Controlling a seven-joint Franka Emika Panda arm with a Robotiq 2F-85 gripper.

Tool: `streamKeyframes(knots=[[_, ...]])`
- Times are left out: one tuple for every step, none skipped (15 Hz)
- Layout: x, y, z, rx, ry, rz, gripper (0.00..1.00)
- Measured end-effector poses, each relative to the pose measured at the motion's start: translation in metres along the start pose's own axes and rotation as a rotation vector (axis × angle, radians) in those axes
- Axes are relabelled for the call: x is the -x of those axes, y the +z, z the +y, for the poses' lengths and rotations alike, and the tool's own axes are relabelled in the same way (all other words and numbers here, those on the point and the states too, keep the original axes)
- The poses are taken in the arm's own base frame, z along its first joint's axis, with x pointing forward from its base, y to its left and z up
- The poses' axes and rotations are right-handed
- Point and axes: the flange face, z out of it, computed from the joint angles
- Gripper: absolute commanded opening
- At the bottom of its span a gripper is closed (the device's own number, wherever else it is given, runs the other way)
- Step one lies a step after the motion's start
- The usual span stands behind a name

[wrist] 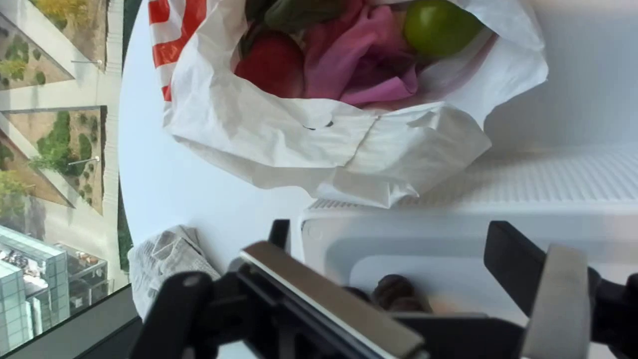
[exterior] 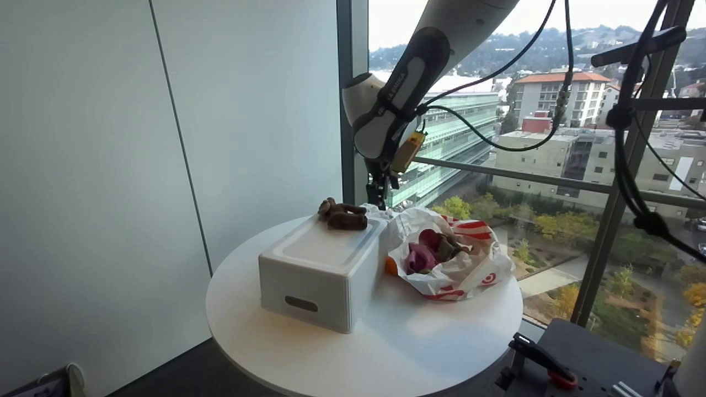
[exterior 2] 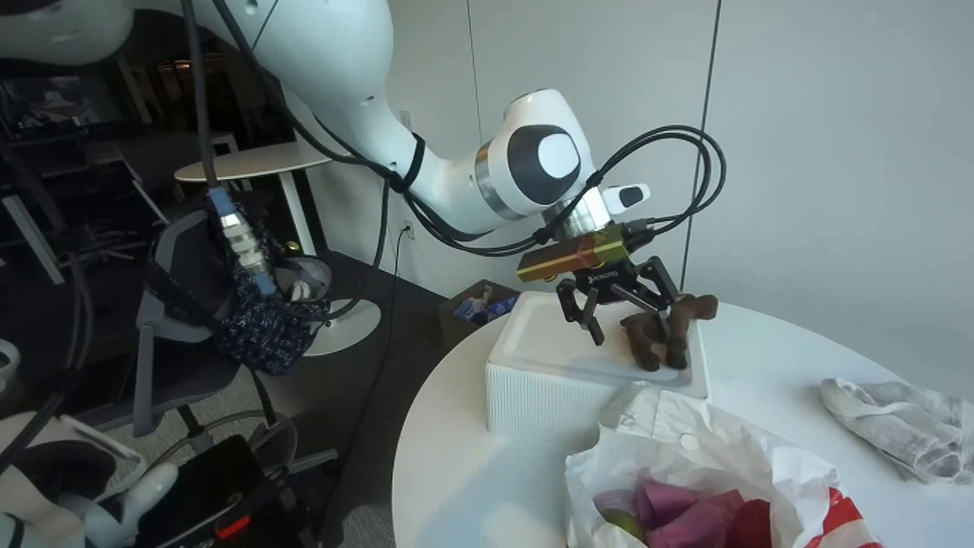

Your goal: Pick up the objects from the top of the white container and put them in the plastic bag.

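Observation:
A brown plush toy [exterior: 347, 220] lies on the lid of the white container [exterior 2: 563, 396]. My gripper [exterior 2: 630, 335] hangs over that lid with its fingers spread. In an exterior view one finger overlaps the toy; whether they touch I cannot tell. Seen from the wrist, part of the plush toy [wrist: 396, 291] shows between the fingers, the rest hidden behind one of them. Nothing is gripped. Beside the container the plastic bag [exterior: 480, 270] gapes upward. Inside it are a pink item [wrist: 371, 55], a red item [wrist: 274, 62], a green item [wrist: 438, 27] and dark green pieces.
Everything stands on a round white table [exterior: 309, 358] by a window. A crumpled grey-white cloth or wrap [exterior 2: 905, 426] lies near the container. Something orange [exterior: 391, 266] shows at the bag's edge. Container and bag are close together, the bag's rim reaching over the container's side.

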Motion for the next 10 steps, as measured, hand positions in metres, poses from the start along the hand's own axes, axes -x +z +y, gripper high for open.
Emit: streamKeyframes(knots=[[-0.008, -0.011, -0.013, -0.047, 0.023, 0.031, 1.00], [-0.016, -0.017, -0.026, -0.096, 0.050, 0.052, 1.00], [-0.022, -0.019, -0.040, -0.141, 0.080, 0.065, 1.00], [-0.028, -0.016, -0.052, -0.168, 0.110, 0.084, 1.00], [-0.034, -0.009, -0.063, -0.185, 0.138, 0.106, 1.00], [-0.040, 0.001, -0.073, -0.195, 0.159, 0.128, 1.00], [-0.046, 0.012, -0.081, -0.201, 0.178, 0.157, 1.00], [-0.053, 0.023, -0.086, -0.203, 0.194, 0.194, 1.00], [-0.059, 0.032, -0.091, -0.204, 0.206, 0.231, 1.00], [-0.066, 0.038, -0.094, -0.204, 0.212, 0.268, 1.00]])
